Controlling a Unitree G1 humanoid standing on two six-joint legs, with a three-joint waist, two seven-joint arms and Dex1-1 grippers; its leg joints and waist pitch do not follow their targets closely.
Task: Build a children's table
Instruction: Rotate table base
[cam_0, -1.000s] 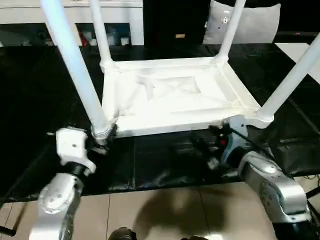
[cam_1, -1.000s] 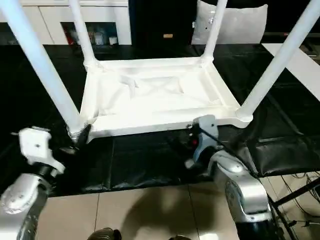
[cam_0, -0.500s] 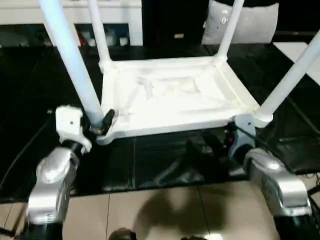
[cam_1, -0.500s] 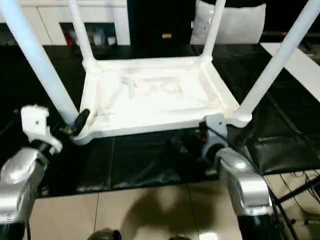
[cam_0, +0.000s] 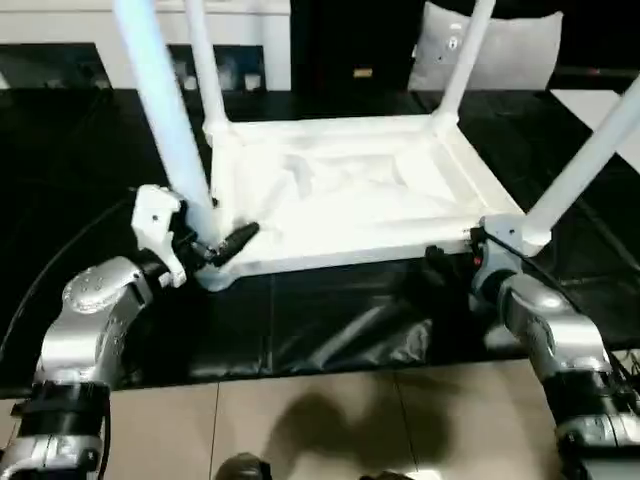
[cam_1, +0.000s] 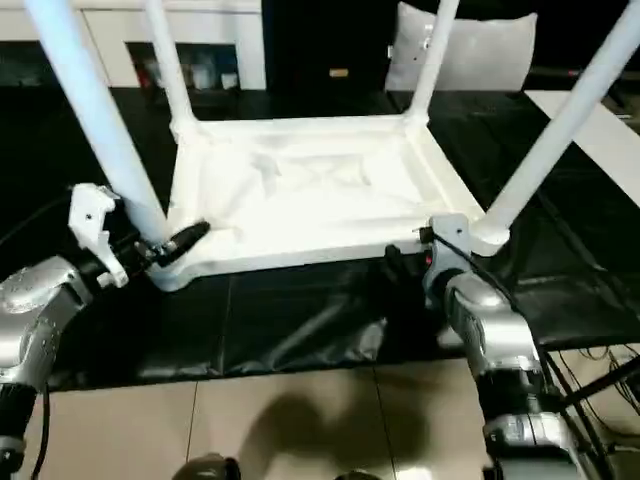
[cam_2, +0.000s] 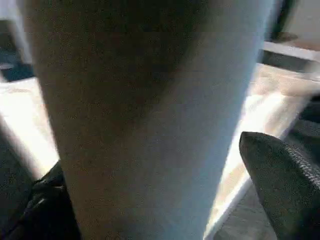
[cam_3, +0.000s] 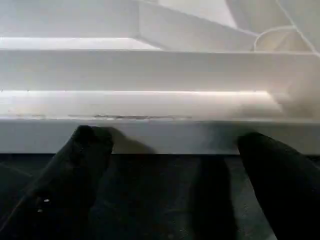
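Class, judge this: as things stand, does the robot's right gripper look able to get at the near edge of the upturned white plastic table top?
Probably yes: the right gripper, fingers spread, faces the upturned white plastic table top's near edge with nothing between them.

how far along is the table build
Done: the upside-down top on the black mat has all four legs standing in its corner sockets. In hand: the left gripper straddles the near-left leg at its base; the open right gripper faces the near rim. Left: turning the table upright.
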